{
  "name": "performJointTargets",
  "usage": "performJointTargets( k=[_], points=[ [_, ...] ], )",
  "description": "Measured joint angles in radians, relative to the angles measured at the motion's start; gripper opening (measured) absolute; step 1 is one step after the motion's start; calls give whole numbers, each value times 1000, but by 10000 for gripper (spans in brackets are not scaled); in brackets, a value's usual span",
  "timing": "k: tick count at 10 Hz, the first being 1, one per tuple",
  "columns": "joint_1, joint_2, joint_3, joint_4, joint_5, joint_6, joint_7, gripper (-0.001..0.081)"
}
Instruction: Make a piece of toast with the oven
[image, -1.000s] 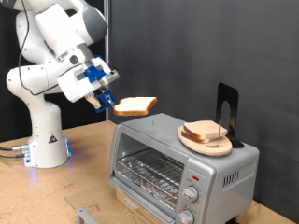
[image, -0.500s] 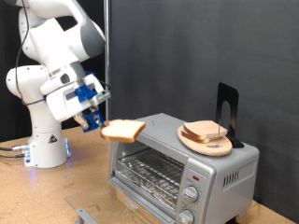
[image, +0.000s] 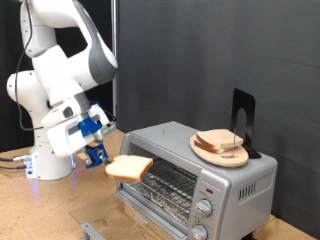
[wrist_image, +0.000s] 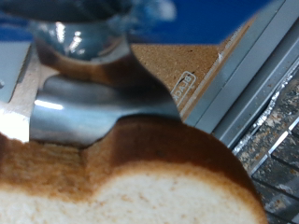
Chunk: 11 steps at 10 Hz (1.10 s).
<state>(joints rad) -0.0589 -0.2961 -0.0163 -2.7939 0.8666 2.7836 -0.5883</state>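
My gripper (image: 101, 155) is shut on one edge of the piece of toast (image: 130, 168), a pale slice with a tan crust, held flat in the air just to the exterior view's left of the oven's (image: 230, 185) open front, level with its wire rack (image: 165, 182). The oven is a silver box with round knobs (image: 204, 210) at the lower right of its front. In the wrist view the toast (wrist_image: 159, 182) fills the lower frame, pinched by a metal finger (wrist_image: 84, 107), with the oven's edge (wrist_image: 252, 84) beyond it.
A round wooden plate (image: 207, 151) with more bread slices (image: 222, 141) sits on top of the oven, with a black stand (image: 242, 120) behind it. The arm's white base (image: 48, 150) stands on the wooden table (image: 40, 205) at the exterior view's left.
The gripper has carried the toast down and a little to the left, from above the oven's top corner to the height of the oven's open front.
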Motion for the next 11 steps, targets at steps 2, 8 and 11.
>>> performJointTargets(
  k=[2, 8, 11],
  points=[
    [14, 63, -4, 20, 73, 8, -41, 406],
    [-1, 74, -2, 51, -138, -98, -95, 406],
    [-8, 113, -2, 109, -290, -145, -144, 406]
  ],
)
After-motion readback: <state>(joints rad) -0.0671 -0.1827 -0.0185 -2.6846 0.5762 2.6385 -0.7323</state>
